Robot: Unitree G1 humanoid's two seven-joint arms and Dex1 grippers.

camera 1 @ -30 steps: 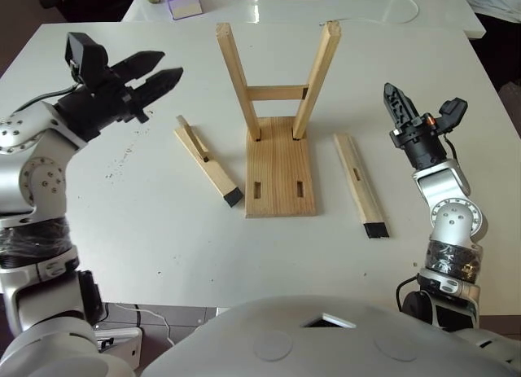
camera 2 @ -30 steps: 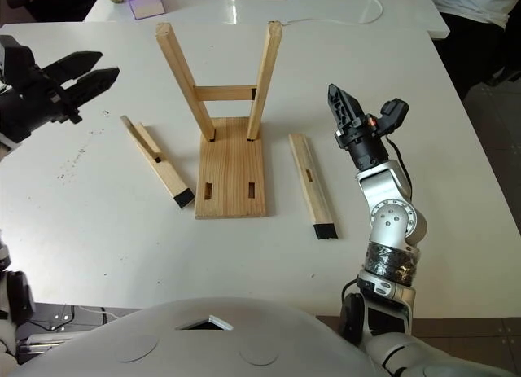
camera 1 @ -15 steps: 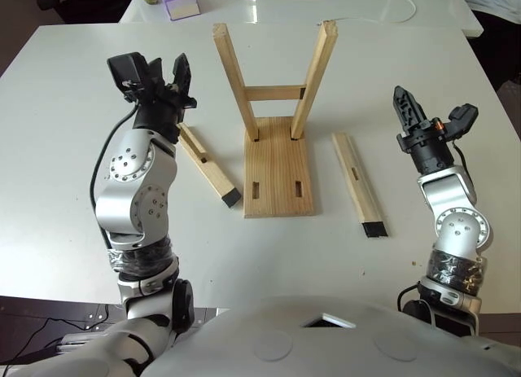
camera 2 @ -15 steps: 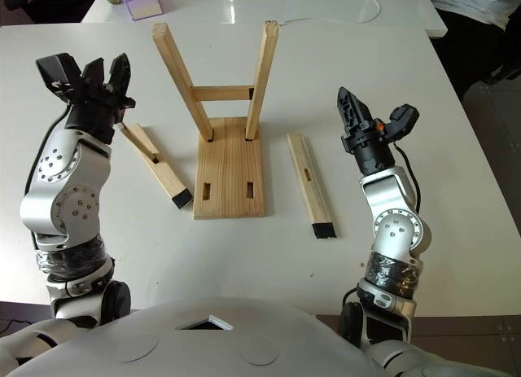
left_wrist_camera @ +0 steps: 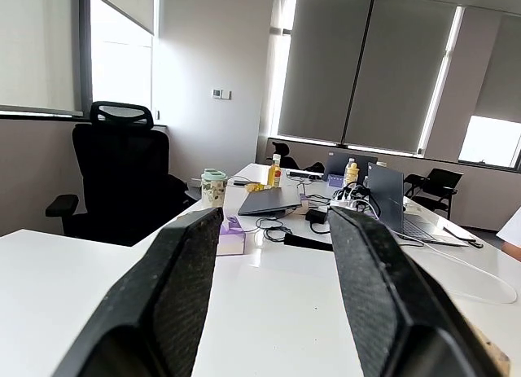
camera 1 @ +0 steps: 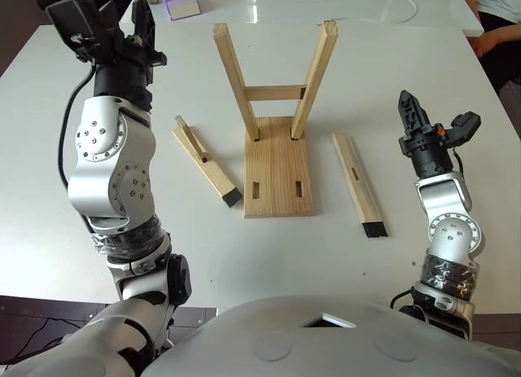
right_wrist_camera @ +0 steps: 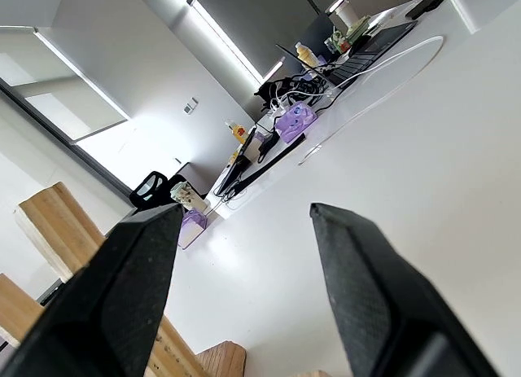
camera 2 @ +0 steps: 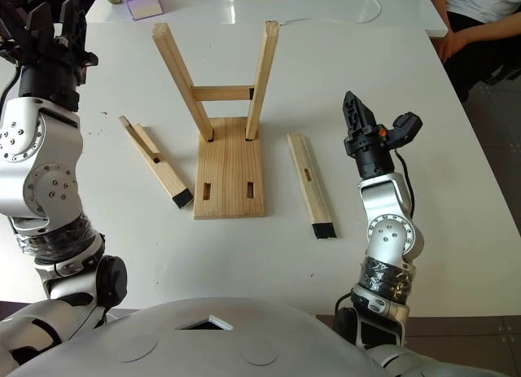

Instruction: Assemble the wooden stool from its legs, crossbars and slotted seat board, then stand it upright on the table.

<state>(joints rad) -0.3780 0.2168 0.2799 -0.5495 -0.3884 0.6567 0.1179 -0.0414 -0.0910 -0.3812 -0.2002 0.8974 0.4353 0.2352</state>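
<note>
The seat board (camera 1: 278,177) is lying flat mid-table, slots facing up, with two joined legs (camera 1: 313,80) already standing in its far slots. The left loose leg (camera 1: 207,161) and right loose leg (camera 1: 359,184) are lying beside it, within reach. The left gripper (left_wrist_camera: 275,230) and right gripper (right_wrist_camera: 244,218) are hovering with jaws partly open, holding nothing.

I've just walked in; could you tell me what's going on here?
A robot is assembling a wooden stool. The seat board lies flat with two legs, joined by a crossbar, standing in its far end; its near slots are empty. A loose leg lies on each side. The left hand and right hand are raised, open and empty.
</note>
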